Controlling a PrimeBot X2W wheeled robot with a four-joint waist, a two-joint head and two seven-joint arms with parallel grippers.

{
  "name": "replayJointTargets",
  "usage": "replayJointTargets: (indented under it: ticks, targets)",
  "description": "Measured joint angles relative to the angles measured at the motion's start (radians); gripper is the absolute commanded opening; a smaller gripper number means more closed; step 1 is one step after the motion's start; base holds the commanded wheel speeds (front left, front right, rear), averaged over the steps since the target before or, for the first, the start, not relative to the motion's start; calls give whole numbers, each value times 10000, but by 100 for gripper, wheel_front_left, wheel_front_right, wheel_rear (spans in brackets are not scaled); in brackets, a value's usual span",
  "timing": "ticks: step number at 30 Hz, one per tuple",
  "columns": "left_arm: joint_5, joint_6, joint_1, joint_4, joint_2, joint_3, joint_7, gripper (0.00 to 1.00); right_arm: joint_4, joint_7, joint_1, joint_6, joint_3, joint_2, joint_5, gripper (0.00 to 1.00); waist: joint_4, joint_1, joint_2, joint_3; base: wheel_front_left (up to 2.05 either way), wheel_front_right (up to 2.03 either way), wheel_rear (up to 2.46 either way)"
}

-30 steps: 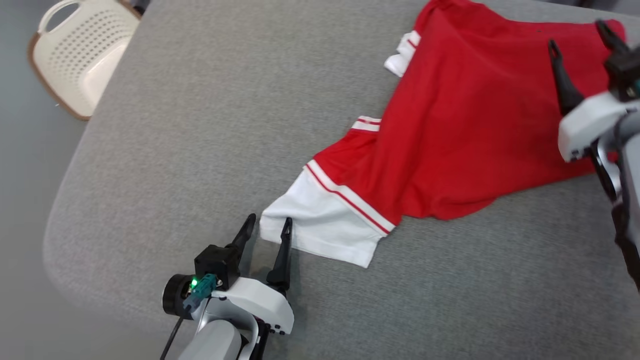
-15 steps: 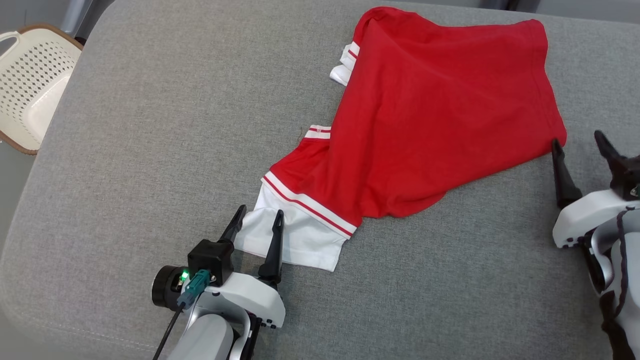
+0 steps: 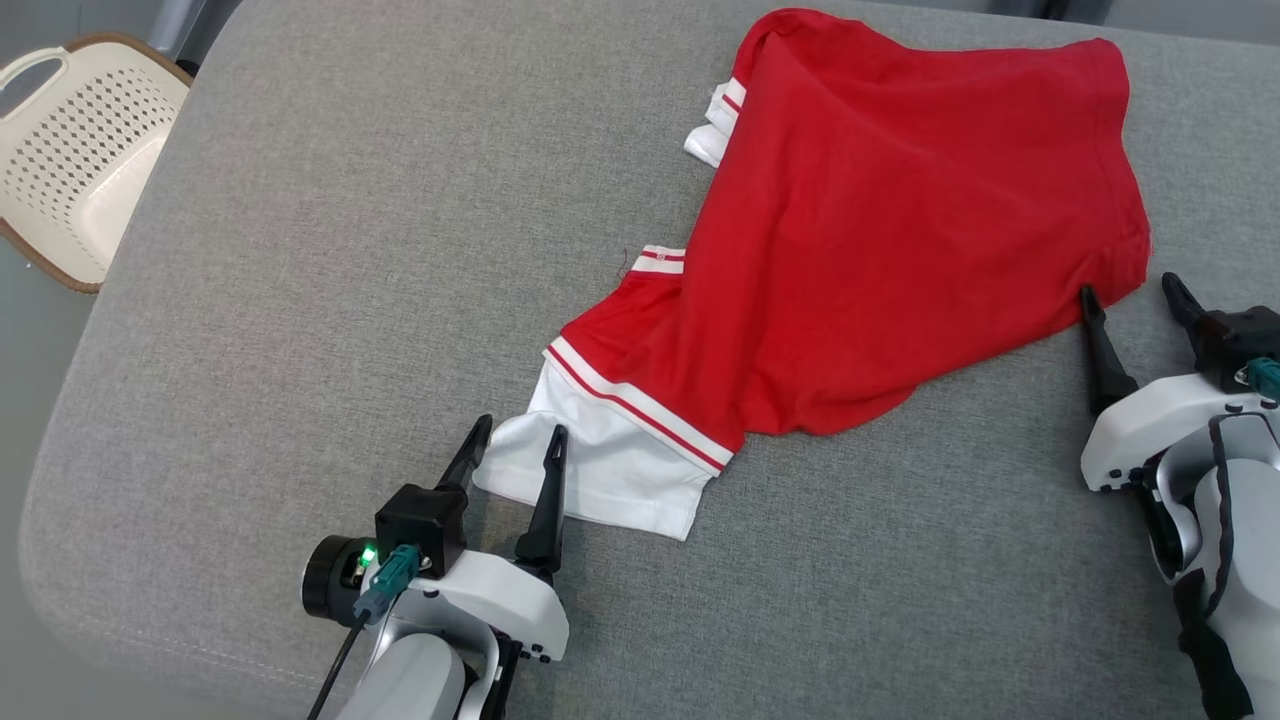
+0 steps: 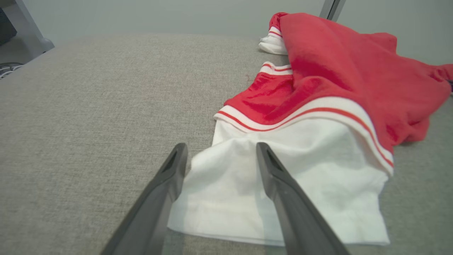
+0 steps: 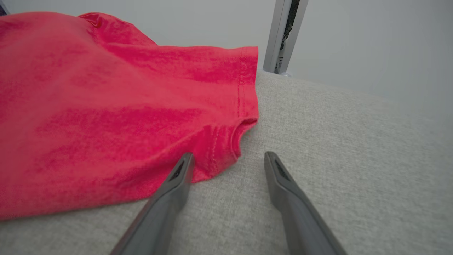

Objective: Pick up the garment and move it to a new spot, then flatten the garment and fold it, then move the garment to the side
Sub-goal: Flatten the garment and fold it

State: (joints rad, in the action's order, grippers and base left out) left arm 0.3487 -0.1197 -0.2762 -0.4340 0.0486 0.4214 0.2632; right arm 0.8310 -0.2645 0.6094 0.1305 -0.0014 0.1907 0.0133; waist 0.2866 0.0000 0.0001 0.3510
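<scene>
Now your right gripper [image 3: 1129, 287] is sitting open at the four-o'clock corner of the garment [image 3: 900, 230], having come off the cloth; your left gripper [image 3: 522, 426] is still straddling the white sleeve [image 3: 620, 480], jaws apart.

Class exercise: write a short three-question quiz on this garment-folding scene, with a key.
1. True or false: the left tool is shut on the white sleeve.
2. The right tool stands open beside which part of the garment? A: white sleeve; B: red hem corner; C: collar.
3. Fill in: the basket sits off the grey surface's ___ side.
Key: 1 false; 2 B; 3 left.
</scene>
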Motion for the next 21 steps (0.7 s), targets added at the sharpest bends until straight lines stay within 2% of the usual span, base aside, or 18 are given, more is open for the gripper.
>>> replayJointTargets:
  ticks: [2, 3, 4, 7, 14, 21]
  targets:
    - [0, 2, 0, 0, 2, 2, 0, 100, 242, 0, 134, 0, 67, 4, 105, 100, 52, -1, 0, 27, 0, 0, 0]
    - [0, 2, 0, 0, 0, 2, 0, 100, 343, -2, 199, 0, 104, -2, 173, 89, 73, 0, 0, 36, 0, 0, 0]
    - [0, 2, 0, 0, 0, 2, 0, 100, 447, -2, 267, -2, 153, -10, 261, 58, 91, 0, 0, 45, 0, 0, 0]
    - [0, 2, 0, -4, 0, -19, 0, 100, 571, -2, 425, -2, 435, -8, 428, 0, 128, -1, 0, 49, 0, 0, 0]
    - [-71, 0, 83, -44, 4, -219, 0, 100, 138, 2, 272, 0, 702, -146, 1009, 0, -18, 0, 0, -214, 0, 0, 0]
    - [-299, 140, 490, -249, -2, -466, 2, 100, -1505, 4, -732, 2, 813, -606, 1647, 0, -637, 0, 0, -900, 0, 0, 0]
